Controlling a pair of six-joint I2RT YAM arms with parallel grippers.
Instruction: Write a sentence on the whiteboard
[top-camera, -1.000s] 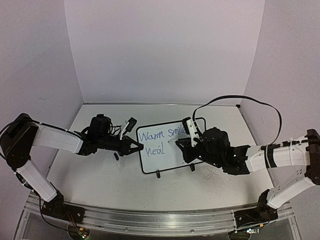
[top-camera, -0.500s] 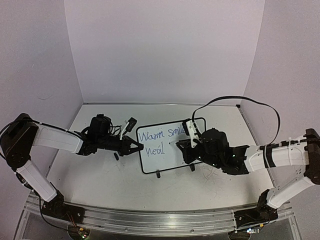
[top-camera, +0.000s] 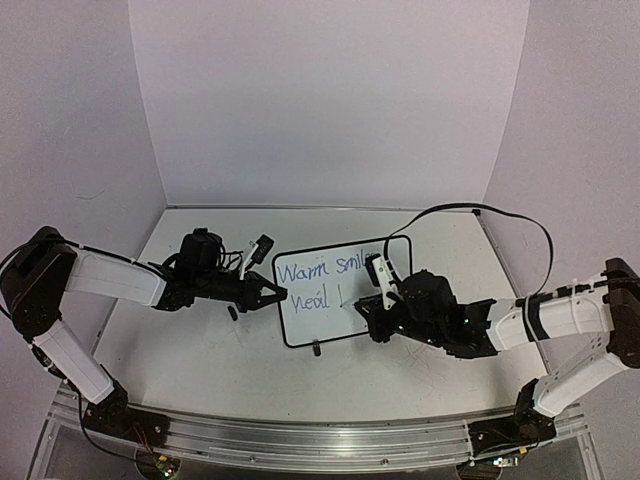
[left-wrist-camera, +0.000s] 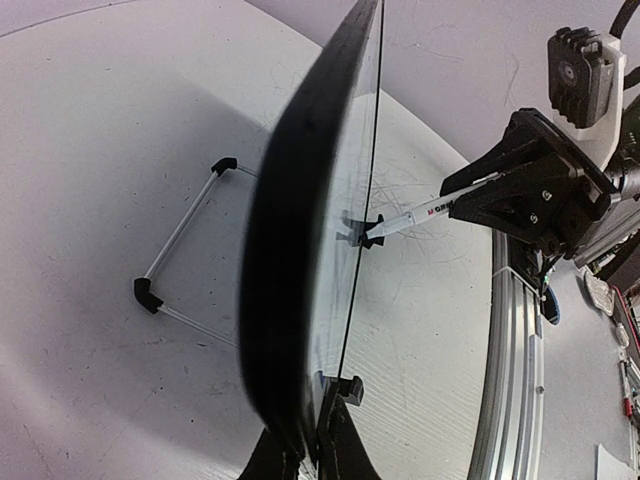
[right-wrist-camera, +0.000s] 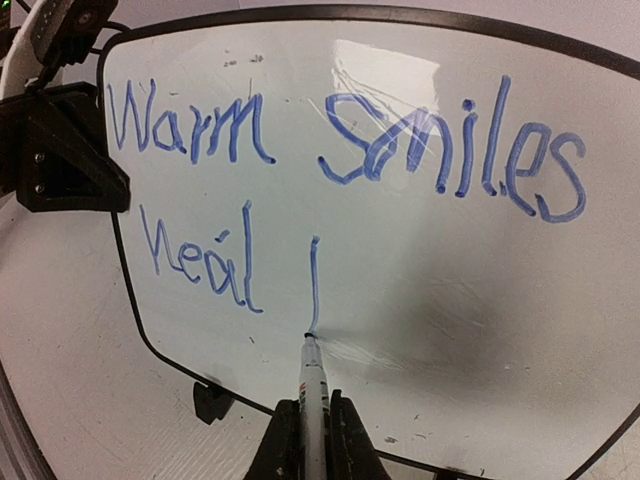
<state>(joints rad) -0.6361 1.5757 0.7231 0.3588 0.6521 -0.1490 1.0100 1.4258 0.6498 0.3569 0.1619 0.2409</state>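
The scene is lit evenly and softly. Glare is seen high on the whiteboard (right-wrist-camera: 420, 260); a faint shadow is cast beside the marker (right-wrist-camera: 312, 375). Wrist-view edges are curved.

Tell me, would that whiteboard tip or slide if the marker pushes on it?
Alone, probably: the whiteboard stands propped on two small feet, so likely tippy. Its thin frame suggests it is light and would skid on the smooth table; the left gripper clamping its edge likely steadies it against the marker.
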